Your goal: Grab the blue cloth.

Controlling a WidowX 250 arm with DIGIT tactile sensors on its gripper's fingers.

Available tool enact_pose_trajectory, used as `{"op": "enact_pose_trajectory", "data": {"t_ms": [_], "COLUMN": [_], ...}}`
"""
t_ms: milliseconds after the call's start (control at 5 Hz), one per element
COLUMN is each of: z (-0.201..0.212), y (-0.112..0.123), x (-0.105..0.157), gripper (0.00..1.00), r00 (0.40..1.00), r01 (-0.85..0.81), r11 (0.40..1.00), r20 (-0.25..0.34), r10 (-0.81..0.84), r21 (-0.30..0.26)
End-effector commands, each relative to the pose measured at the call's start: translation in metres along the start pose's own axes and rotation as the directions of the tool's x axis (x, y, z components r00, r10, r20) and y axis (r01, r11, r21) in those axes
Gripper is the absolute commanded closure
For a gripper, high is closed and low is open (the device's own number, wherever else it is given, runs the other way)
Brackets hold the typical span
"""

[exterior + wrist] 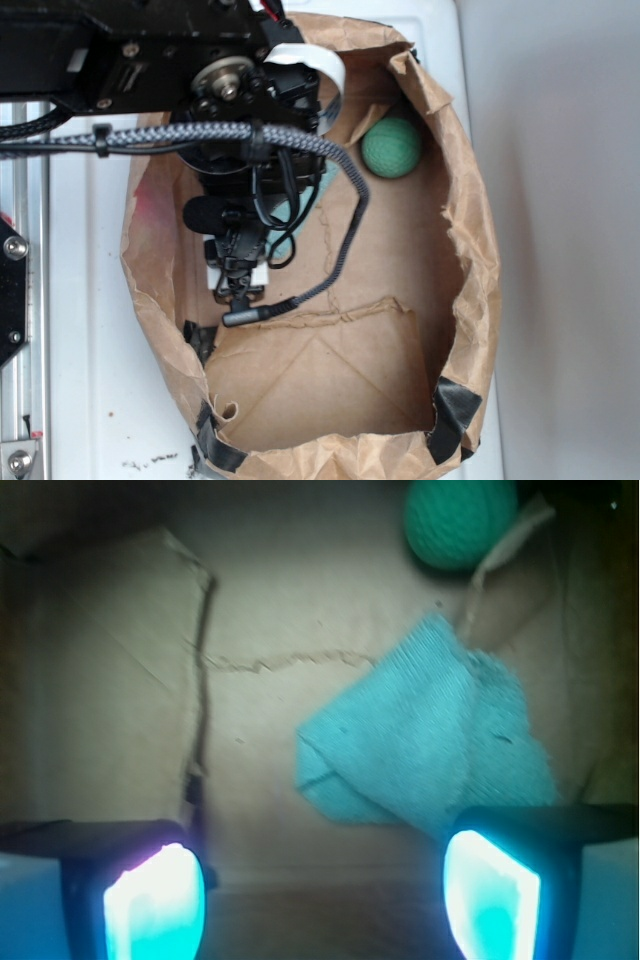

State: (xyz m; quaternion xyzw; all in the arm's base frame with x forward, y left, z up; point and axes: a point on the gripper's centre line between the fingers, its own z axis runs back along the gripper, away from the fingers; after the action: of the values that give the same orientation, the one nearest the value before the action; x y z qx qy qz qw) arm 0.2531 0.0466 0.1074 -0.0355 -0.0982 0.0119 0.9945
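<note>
Two fingers (155, 905) of the gripper (322, 900) stand spread wide, holding nothing. Arm (200, 70) enters from upper left, reaching into the bag (470, 250). Cloth (430, 740) lies centre-right, apparently just beyond the right finger; ball (460, 520) at top.

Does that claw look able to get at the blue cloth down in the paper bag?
Probably yes. The claw is open, and the blue cloth lies flat on the bag floor with nothing on it. The green ball sits apart, near the bag's wall.
</note>
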Motion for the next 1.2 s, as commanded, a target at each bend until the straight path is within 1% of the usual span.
{"op": "enact_pose_trajectory", "data": {"t_ms": [0, 800, 1000], "z": [-0.009, -0.009, -0.025], "y": [0.009, 0.009, 0.01], "x": [0.007, 0.007, 0.01], "gripper": [0.0, 0.0, 0.0], "r00": [0.999, 0.999, 0.999], "r01": [-0.031, -0.031, -0.026], "r11": [0.997, 0.997, 0.995], "r20": [0.036, 0.036, 0.045], "r10": [0.029, 0.029, 0.021], "r21": [0.071, 0.071, 0.094]}}
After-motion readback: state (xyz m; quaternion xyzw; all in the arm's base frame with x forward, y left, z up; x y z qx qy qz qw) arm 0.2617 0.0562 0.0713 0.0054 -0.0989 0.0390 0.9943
